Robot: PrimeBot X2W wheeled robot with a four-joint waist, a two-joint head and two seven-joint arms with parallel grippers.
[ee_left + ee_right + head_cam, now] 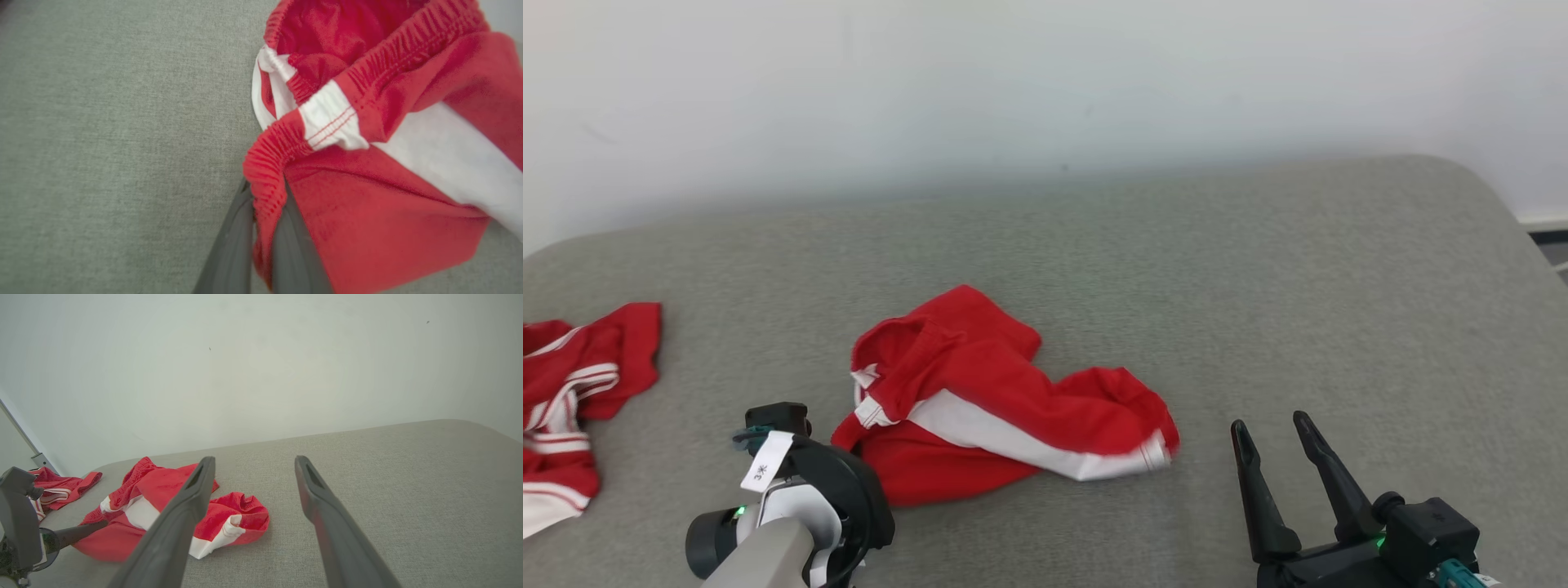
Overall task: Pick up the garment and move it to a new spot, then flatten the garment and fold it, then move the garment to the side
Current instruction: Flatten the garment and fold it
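Observation:
The garment (980,384) is a pair of red shorts with a white side stripe, lying crumpled in the middle of the grey padded surface (1258,286). My left gripper (837,457) sits at its near left corner. In the left wrist view the left gripper (265,188) is shut on the ruffled red waistband of the garment (367,204). My right gripper (1270,422) stands open to the right of the garment and apart from it, with nothing between its fingers. The right wrist view has the right gripper (254,459) open, with the garment (241,510) ahead on the left.
A second red and white garment (572,392) lies bunched at the surface's left edge, also seen as a second garment (61,486) in the right wrist view. A pale wall (1045,82) runs behind. The surface rounds off at the far right corner.

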